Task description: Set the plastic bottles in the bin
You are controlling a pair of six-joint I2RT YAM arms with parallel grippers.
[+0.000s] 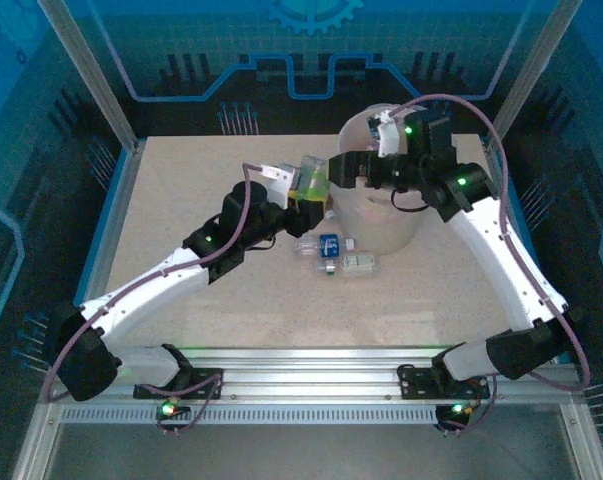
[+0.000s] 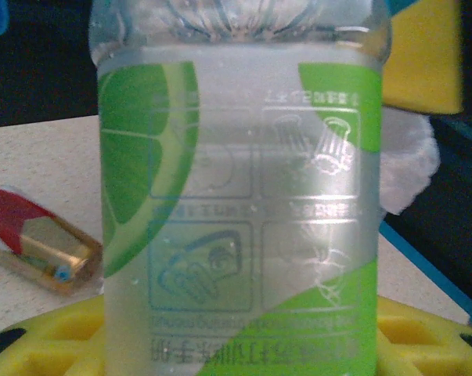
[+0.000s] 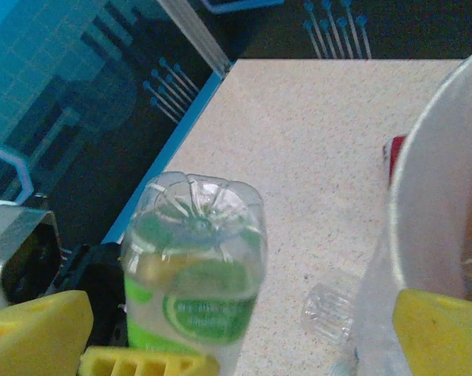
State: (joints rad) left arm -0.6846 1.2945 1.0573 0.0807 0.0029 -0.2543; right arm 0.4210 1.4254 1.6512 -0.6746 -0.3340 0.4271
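**Green-label bottle pinched in your left gripper, beside the bin**

Your bin (image 1: 381,225) stands toward the far right of the table (image 1: 181,300). Its whitish wall also fills the right edge of the right wrist view.

The right gripper (image 1: 349,168) hangs at the bin's left rim. Its yellow fingers (image 3: 32,329) are spread wide, and they grip nothing.

The left gripper (image 1: 311,202) reaches in from the left and is clamped on the green-label bottle (image 1: 313,176). You can see the bottle raised off the table, just left of the bin's rim and not over the opening. The label band sits in the grip, and a yellow pad (image 2: 423,337) shows under the lower part of the label in the left wrist view. From the right wrist the bottle shows ahead of the spread fingers, nearer the finger at the left of the frame (how far ahead you cannot tell).

The bottle is upside down. Its ribbed base points up and faces the right wrist camera, and the label print reads inverted in the left wrist view. The cap end points down and is hidden. The long axis stands near upright, with the base leaning a little toward the far side of the table.

Three small bottles lie on the table near the bin's foot, on its near side:
- a blue-label bottle (image 1: 329,245)
- a clear bottle (image 1: 306,248) beside it
- a pale bottle (image 1: 359,263) just to the right

A red-label bottle (image 2: 40,251) lies on its side on the table in the left wrist view.
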